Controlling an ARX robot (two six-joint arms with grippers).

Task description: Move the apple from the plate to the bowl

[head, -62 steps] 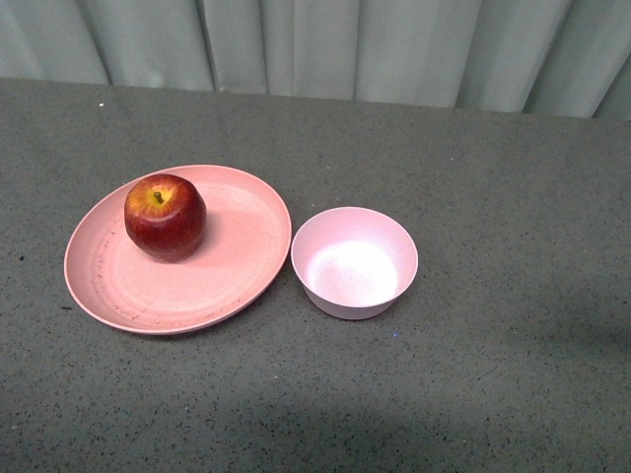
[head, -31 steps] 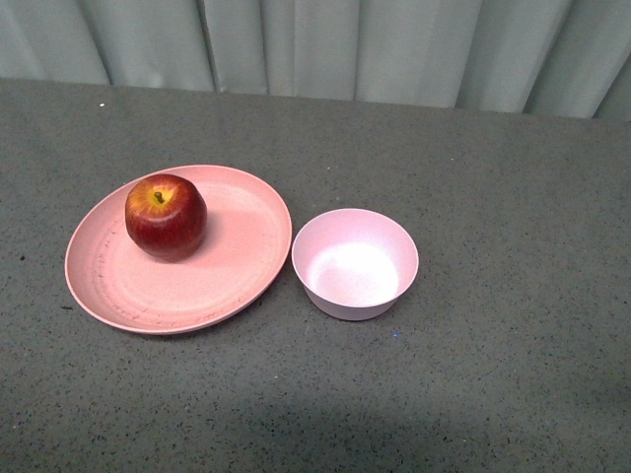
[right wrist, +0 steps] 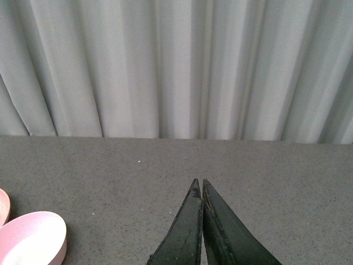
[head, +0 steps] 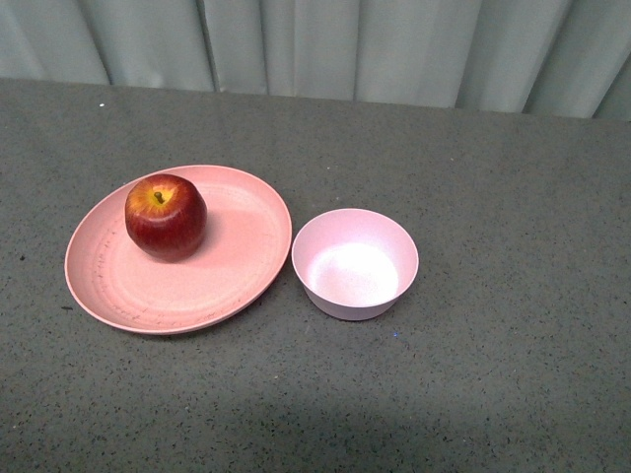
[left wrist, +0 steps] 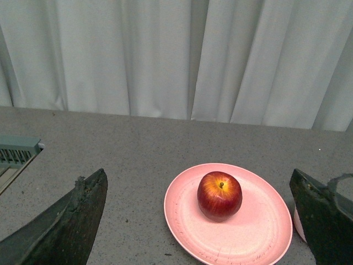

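A glossy dark-red apple (head: pixel 165 216) with a yellow patch at its stem sits on the left part of the wide salmon-pink plate (head: pixel 237 256). The small pale bowl (head: pixel 355 262) stands just right of the plate, with nothing in it. Neither arm shows in the front view. In the left wrist view the apple (left wrist: pixel 219 195) and plate (left wrist: pixel 259 232) lie ahead between the wide-apart fingers of my left gripper (left wrist: pixel 198 185), which is open and holds nothing. My right gripper (right wrist: pixel 198 183) is shut with nothing in it, and the bowl (right wrist: pixel 30 240) shows off to its side.
Everything stands on a grey speckled tabletop (head: pixel 493 374). A pale curtain (head: pixel 325 44) hangs along the table's far edge. A ribbed grey-green object (left wrist: pixel 16 152) sits at the table's edge in the left wrist view.
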